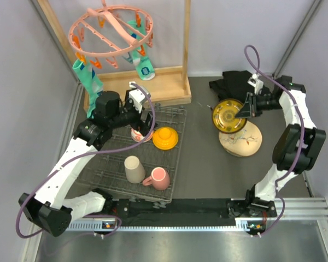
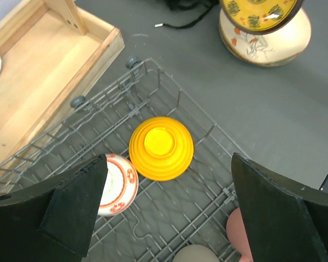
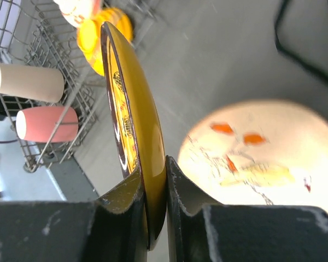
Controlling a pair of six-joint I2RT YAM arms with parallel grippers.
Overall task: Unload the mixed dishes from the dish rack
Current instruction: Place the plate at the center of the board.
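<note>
Top external view, read from left to right: a wooden frame (image 1: pixel 164 87) with a pink peg hanger (image 1: pixel 112 30) stands at the back left, and the dish rack (image 1: pixel 106 164) lies flat on the grey table (image 1: pixel 208 169) just in front of it. The left gripper (image 1: pixel 141 124) hangs over the far part of the rack with its jaws spread wide and nothing between them. The left wrist view shows its two dark fingers (image 2: pixel 79 210) on either side of open grid, above the rack's contents. Four dishes sit in the rack. A red-and-white bowl (image 1: pixel 138 135) lies at the far side, partly under the left finger, and an orange bowl (image 1: pixel 165 138) rests upside down just right of it. A beige cup (image 1: pixel 134 169) and a pink mug (image 1: pixel 158 178) sit side by side nearer the arm bases. Right of the rack, well apart from it, the right gripper (image 1: pixel 245 111) is clamped on the rim of a small yellow patterned plate (image 1: pixel 228 115). The plate is held tilted over the far left edge of a cream painted plate (image 1: pixel 243 142) that lies on the table. Whether the two plates touch cannot be told. A black cloth (image 1: pixel 232 82) lies behind them.
</note>
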